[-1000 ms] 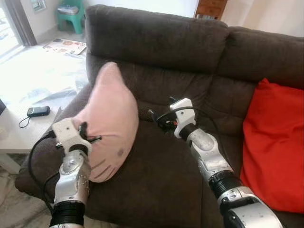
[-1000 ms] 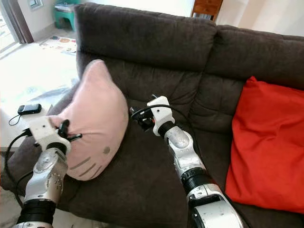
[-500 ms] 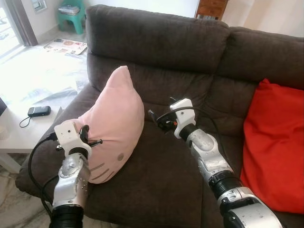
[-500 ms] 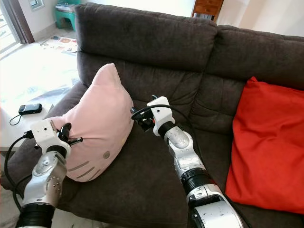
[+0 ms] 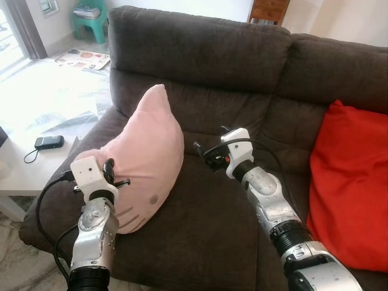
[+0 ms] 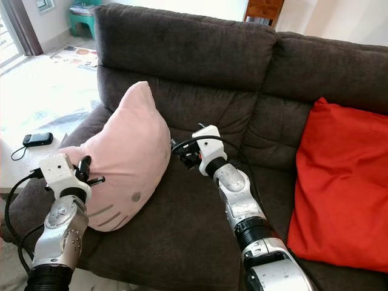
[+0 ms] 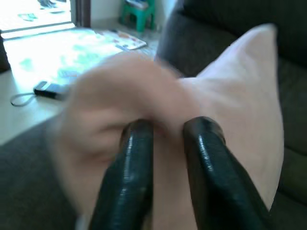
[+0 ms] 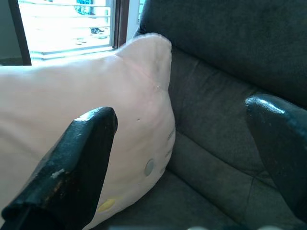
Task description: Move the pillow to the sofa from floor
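Left hand (image 7: 165,139): pinching pink pillow (image 5: 145,157) edge.
Right hand (image 5: 203,154): spread, empty, beside pillow.
Pillow: upright on sofa (image 5: 206,60).

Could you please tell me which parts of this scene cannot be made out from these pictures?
- Pillow: its lower edge is hidden behind the left arm in the eye views; the fold pinched in the left tool is blurred in the left wrist view.
- Red cushion: cut off by the right edge of both eye views.
- Phone on the side table: too small to read.
- Right tool: finger bases cut off by the right wrist view's edges.
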You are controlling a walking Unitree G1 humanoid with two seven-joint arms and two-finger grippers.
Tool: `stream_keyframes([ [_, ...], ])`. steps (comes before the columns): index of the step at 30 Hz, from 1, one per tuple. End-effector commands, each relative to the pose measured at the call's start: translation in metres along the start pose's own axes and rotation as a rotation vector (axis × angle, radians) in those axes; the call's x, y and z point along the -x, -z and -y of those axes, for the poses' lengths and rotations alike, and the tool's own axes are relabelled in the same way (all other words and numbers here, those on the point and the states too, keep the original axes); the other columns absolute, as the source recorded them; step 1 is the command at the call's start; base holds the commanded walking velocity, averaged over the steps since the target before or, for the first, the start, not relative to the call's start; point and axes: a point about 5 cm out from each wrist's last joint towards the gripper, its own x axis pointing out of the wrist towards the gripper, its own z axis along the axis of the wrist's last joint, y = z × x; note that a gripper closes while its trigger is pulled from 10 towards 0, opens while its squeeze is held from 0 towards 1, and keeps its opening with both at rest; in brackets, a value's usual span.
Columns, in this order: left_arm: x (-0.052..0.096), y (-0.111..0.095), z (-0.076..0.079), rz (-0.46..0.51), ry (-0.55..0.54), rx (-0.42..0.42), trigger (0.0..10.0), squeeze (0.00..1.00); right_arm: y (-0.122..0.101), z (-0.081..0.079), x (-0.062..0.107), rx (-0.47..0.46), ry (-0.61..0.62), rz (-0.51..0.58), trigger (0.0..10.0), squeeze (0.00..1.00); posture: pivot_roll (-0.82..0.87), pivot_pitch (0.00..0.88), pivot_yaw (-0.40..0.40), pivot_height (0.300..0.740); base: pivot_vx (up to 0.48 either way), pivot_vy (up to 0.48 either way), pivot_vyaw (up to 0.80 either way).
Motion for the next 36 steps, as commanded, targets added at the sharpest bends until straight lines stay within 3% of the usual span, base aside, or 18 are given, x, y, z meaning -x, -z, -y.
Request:
stream_keyframes([
  [1, -0.001, -0.009, 0.000, 0.047, -0.016, -0.004, 10.0, 1.00, -0.004, 0.002, 0.000, 0.003, 0.012, 0.017, 10.0, 0.00, 0.08, 0.042, -0.086, 0.740, 0.000, 0.000, 0.00],
  [14, 0.004, -0.023, 0.008, 0.106, 0.023, -0.033, 10.0, 1.00, -0.003, 0.003, 0.001, 0.002, 0.022, 0.018, 10.0, 0.00, 0.09, 0.035, -0.081, 0.740, 0.000, 0.000, 0.00],
  [16, 0.016, -0.029, 0.009, 0.172, 0.052, -0.210, 10.0, 1.00, -0.004, 0.008, 0.008, -0.026, 0.088, 0.072, 10.0, 0.00, 0.09, 0.040, -0.080, 0.740, 0.000, 0.000, 0.00],
  [19, 0.026, -0.034, 0.007, 0.228, 0.065, -0.350, 10.0, 1.00, 0.000, 0.016, 0.018, -0.058, 0.164, 0.096, 10.0, 0.00, 0.09, 0.043, -0.080, 0.740, 0.000, 0.000, 0.00],
  [21, 0.034, -0.037, 0.004, 0.254, 0.056, -0.391, 10.0, 1.00, 0.006, 0.021, 0.027, -0.099, 0.218, 0.096, 10.0, 0.00, 0.10, 0.048, -0.079, 0.740, 0.000, 0.000, 0.00],
  [22, 0.037, -0.038, 0.003, 0.261, 0.049, -0.397, 10.0, 0.66, 0.010, 0.024, 0.032, -0.110, 0.243, 0.090, 10.0, 0.00, 0.10, 0.051, -0.078, 0.740, 0.000, 0.000, 0.00],
  [23, 0.040, -0.039, 0.001, 0.263, 0.042, -0.404, 10.0, 0.20, 0.013, 0.026, 0.036, -0.117, 0.263, 0.084, 10.0, 0.00, 0.11, 0.053, -0.075, 0.740, 0.000, 0.000, 0.00],
  [24, 0.042, -0.038, -0.002, 0.264, 0.035, -0.413, 10.0, 0.00, 0.016, 0.028, 0.041, -0.123, 0.280, 0.080, 10.0, 0.00, 0.10, 0.054, -0.074, 0.740, 0.000, 0.000, 0.00],
  [27, 0.049, -0.029, -0.016, 0.219, -0.015, -0.415, 10.0, 0.00, 0.030, 0.037, 0.060, -0.127, 0.345, 0.044, 10.0, 0.00, 0.10, 0.048, -0.065, 0.740, 0.000, 0.000, 0.00],
  [36, 0.052, -0.017, -0.021, 0.157, 0.032, -0.425, 10.0, 0.00, 0.054, 0.063, 0.096, -0.115, 0.446, -0.048, 10.0, 0.00, 0.09, 0.003, -0.029, 0.740, 0.000, 0.000, 0.00],
])
